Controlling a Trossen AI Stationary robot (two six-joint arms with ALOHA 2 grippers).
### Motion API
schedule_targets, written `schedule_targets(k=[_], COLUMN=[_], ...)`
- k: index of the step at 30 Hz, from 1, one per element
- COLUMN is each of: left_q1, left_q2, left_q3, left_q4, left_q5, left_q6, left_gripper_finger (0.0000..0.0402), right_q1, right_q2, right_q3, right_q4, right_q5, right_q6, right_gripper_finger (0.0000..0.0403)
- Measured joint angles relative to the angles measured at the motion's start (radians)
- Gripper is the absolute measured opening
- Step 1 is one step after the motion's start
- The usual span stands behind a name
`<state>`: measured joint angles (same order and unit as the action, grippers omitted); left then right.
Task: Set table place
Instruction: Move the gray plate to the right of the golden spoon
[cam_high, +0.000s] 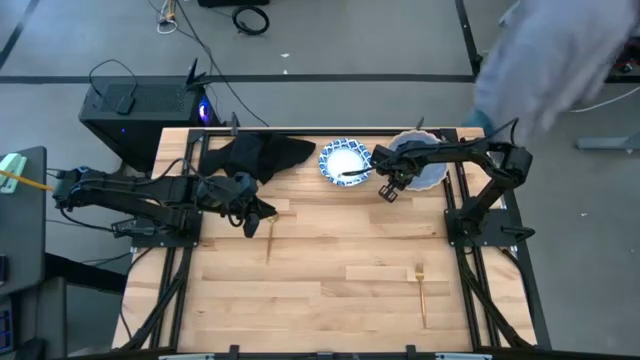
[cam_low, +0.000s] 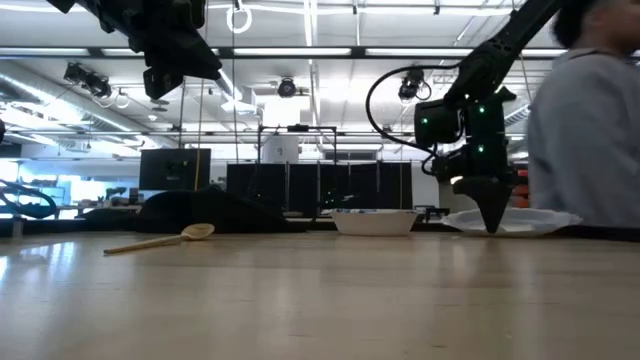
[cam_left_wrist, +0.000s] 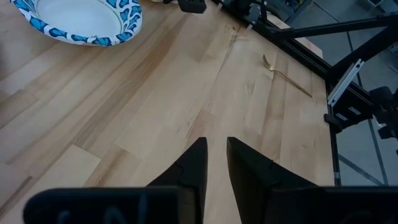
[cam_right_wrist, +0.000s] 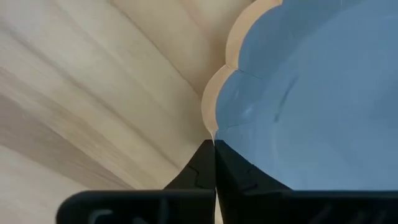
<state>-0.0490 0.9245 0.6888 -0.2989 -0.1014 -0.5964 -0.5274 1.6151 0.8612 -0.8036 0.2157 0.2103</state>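
The round blue-grey plate (cam_high: 428, 170) lies flat on the table (cam_high: 330, 290) at the far right, and my right gripper (cam_high: 388, 190) is shut on its left rim. The blue-and-white patterned dish (cam_high: 345, 160) sits beside it. A black napkin (cam_high: 250, 155) lies crumpled at the far left. A gold spoon (cam_high: 270, 238) lies near my left gripper (cam_high: 255, 215). That gripper hangs above the wood with a narrow gap between its fingers (cam_left_wrist: 193, 168) and nothing in it. A gold fork (cam_high: 422, 290) lies at the near right. My right gripper has the plate's scalloped rim (cam_right_wrist: 217, 127) pinched between its two fingers, one on the outer side and one over the plate's top. The fingers come steeply from above, pointing down (cam_low: 492, 215). The plate lies flat on the table.
A person in a grey sleeve (cam_high: 560, 60) stands past the table's far right corner and shows in the low view (cam_low: 590, 140). Bare wood spreads across the middle and the near side of the table. Black rails (cam_high: 465, 290) edge the top.
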Motion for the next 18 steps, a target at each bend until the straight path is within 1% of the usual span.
schedule_targets(k=[8,13,18], left_q1=[0.000,0.000,0.000], left_q2=[0.000,0.000,0.000], left_q3=[0.000,0.000,0.000], left_q4=[0.000,0.000,0.000], left_q5=[0.000,0.000,0.000], left_q6=[0.000,0.000,0.000], left_gripper_finger=[0.0071,0.0067,0.0069], right_q1=[0.001,0.003,0.035], right_q2=[-0.066,-0.141,-0.227], right_q3=[0.000,0.000,0.000], right_q4=[-0.038,-0.087,-0.123], right_q5=[-0.004,-0.003,0.017], right_q6=[0.042,0.072,0.104], right_gripper_finger=[0.0002,0.0001,0.0000])
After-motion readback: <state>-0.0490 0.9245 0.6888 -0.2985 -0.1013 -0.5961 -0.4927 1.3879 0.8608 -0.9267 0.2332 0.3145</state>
